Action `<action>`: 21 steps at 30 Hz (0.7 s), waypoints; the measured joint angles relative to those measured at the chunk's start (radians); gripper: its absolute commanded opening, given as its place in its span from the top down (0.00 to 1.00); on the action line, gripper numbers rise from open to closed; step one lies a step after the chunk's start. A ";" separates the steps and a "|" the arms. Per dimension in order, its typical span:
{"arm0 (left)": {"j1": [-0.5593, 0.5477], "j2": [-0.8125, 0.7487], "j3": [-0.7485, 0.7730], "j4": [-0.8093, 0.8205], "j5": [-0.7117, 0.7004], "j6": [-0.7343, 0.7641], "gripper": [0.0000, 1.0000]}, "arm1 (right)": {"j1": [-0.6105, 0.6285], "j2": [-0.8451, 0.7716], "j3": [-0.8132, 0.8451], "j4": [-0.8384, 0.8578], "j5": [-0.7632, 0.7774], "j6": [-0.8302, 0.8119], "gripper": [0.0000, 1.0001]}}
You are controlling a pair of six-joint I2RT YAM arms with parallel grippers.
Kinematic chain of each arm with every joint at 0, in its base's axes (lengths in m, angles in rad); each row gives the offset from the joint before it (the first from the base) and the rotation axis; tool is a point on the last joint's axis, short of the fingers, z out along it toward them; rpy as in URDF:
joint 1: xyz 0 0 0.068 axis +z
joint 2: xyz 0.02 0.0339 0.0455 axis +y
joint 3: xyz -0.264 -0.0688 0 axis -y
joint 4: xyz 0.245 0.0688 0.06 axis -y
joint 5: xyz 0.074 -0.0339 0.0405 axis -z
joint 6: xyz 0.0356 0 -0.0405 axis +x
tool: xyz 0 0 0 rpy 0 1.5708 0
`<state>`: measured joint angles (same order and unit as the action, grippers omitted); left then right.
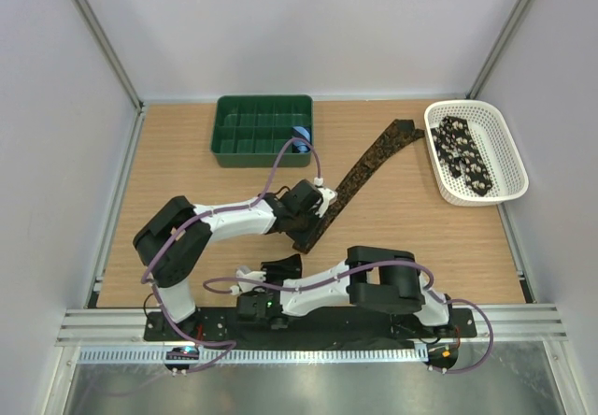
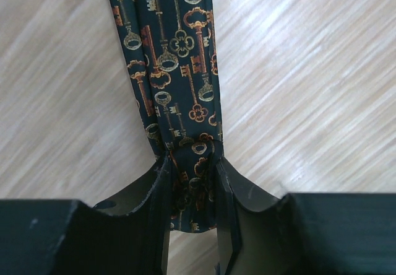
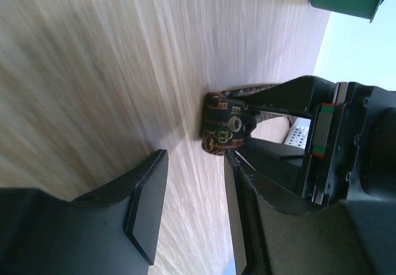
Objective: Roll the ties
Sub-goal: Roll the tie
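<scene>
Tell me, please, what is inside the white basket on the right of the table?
A black tie with pale spots lies bunched inside the white basket. Whether anything lies under its folds cannot be seen.

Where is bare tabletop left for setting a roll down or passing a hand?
Free: wood between the green plastic compartment tray and the left wall; wood bordered by the long dark key-patterned tie, white mesh basket and right arm. Crowded: the tie's near end, where the left arm holds it.
</scene>
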<state>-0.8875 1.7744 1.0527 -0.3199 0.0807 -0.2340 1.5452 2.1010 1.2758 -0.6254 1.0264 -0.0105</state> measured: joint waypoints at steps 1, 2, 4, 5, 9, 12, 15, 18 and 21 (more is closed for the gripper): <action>0.000 0.000 0.004 -0.014 0.004 -0.002 0.68 | -0.004 0.000 0.000 0.000 0.000 -0.004 0.51; 0.000 0.000 0.008 -0.029 0.011 -0.003 0.68 | -0.010 0.000 0.000 0.001 -0.001 -0.008 0.48; 0.000 0.000 0.014 -0.057 0.026 -0.009 0.68 | -0.016 0.000 0.000 0.005 0.001 -0.018 0.47; 0.000 0.000 0.017 -0.068 0.031 -0.013 0.68 | -0.018 0.000 0.000 0.005 0.003 -0.023 0.47; 0.000 0.001 0.029 -0.119 0.053 -0.021 0.68 | -0.026 0.000 0.000 0.022 0.006 -0.044 0.44; 0.000 0.002 0.035 -0.143 0.063 -0.023 0.68 | -0.027 0.001 0.000 0.034 0.010 -0.060 0.43; 0.000 0.004 0.042 -0.168 0.069 -0.024 0.67 | -0.027 0.005 0.000 0.046 0.014 -0.074 0.43; 0.000 0.007 0.047 -0.182 0.078 -0.025 0.67 | -0.027 0.008 0.000 0.052 0.015 -0.085 0.46; 0.000 0.009 0.052 -0.201 0.087 -0.025 0.67 | -0.031 0.019 0.002 0.057 0.016 -0.092 0.55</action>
<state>-0.8879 1.7836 1.1049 -0.5209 0.1677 -0.2592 1.5143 2.1197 1.2774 -0.5686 1.0428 -0.1028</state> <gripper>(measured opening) 0.330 0.488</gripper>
